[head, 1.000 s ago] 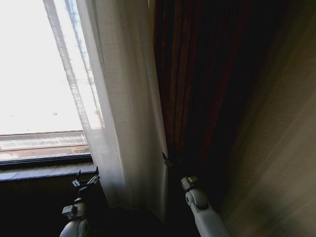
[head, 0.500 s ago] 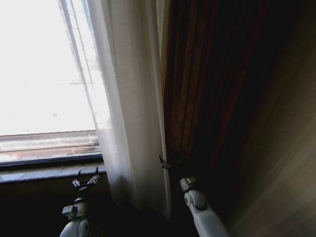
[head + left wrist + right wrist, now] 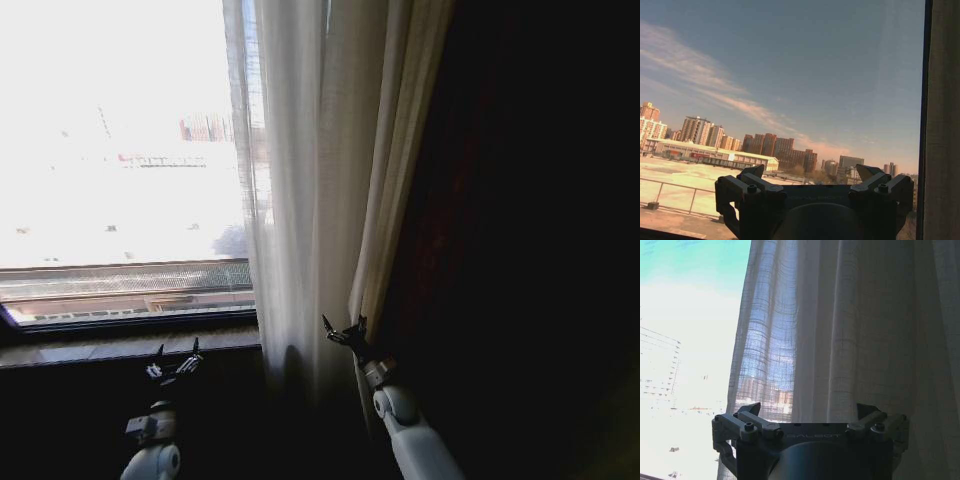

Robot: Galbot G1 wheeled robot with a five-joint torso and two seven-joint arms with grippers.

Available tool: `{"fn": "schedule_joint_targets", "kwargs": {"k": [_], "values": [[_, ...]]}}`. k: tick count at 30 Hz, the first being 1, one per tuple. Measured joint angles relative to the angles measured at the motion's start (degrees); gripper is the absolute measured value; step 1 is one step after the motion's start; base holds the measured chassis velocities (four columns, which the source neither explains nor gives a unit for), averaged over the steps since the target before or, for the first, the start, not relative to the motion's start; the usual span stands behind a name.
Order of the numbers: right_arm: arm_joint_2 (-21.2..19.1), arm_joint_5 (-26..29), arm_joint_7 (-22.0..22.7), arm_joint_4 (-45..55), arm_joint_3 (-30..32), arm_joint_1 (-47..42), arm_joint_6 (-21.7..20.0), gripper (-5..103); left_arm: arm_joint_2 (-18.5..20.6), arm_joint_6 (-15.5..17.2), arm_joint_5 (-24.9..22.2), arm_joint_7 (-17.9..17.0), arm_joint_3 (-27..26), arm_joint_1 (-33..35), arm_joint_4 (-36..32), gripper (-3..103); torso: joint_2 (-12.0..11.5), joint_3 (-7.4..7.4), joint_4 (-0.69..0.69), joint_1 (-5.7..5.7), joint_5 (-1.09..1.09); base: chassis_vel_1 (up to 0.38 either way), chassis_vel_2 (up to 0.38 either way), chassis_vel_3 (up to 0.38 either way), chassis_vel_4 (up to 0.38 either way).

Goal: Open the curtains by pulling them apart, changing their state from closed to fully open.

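End effectors first, since they sit nearest you: the left end effector (image 3: 172, 367) hangs low before the dark window sill (image 3: 120, 345), fingers spread wide and empty, and its wrist camera looks straight out through bare glass at the city skyline (image 3: 770, 150). The right end effector (image 3: 343, 332) is raised against the foot of the sheer curtain (image 3: 320, 200), fingers likewise spread with nothing between them. Its own camera faces the woven pleats (image 3: 850, 340) close ahead, though you cannot tell from either view whether a fingertip touches the cloth.

Expect that curtain to handle as light, limp and thin: it should fold and slip under a pinch and offer little resistance. Taking a pleat low on its right side, where the fabric is bunched, looks the safer hold. A single layer may slide out or snag on the pointed fingertips.

The sheer panel stands gathered right of centre, with open window (image 3: 110, 150) to its left and the dark drape (image 3: 520, 220) to its right.

Farther off, much escapes you. The curtain's top and rail are cut off above, its hem is lost in shadow, and the dark drape's folds are barely readable. Any matching panel on the left lies outside the frame, so how fully open the window is remains uncertain.
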Motion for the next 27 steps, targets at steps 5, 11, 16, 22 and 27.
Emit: {"fn": "schedule_joint_targets", "kwargs": {"k": [5, 11, 16, 22, 27], "values": [[-0.6, -2.0, 2.8, 1.0, 0.7, -0.5, 0.2, 100, 0.0, 0.0, 0.0, 0.0, 0.1, 0.0, 0.0, 100, 0.0, 0.01, -0.03, 0.00, 0.05, 0.035, 0.017, -0.020, -0.027], [-2.9, -1.8, 6.0, 3.9, 2.3, -3.8, 0.0, 100, 0.0, 0.0, 0.0, 0.0, 0.1, 0.0, 0.0, 100, 0.0, 0.01, -0.04, 0.01, 0.04, -0.047, -0.045, 0.037, 0.028], [-5.6, 2.0, 6.2, 8.1, 3.2, -9.2, -0.3, 100, 0.0, 0.0, 0.0, 0.0, 0.1, 0.0, 0.0, 100, 0.0, 0.00, -0.02, 0.00, 0.00, -0.011, 0.002, 0.008, 0.003], [-6.4, 4.1, 5.1, 14.8, 3.3, -12.6, 0.4, 100, 0.0, 0.0, 0.0, 0.0, 0.1, 0.0, 0.0, 100, 0.0, 0.00, -0.01, -0.02, 0.03, 0.000, 0.000, 0.000, 0.000], [-6.9, 5.4, 4.4, 22.7, 2.8, -14.3, -0.1, 100, 0.0, 0.0, 0.0, 0.0, 0.1, 0.0, 0.0, 100, 0.0, 0.01, -0.01, -0.01, 0.03, 0.000, 0.000, 0.000, 0.000]]}}
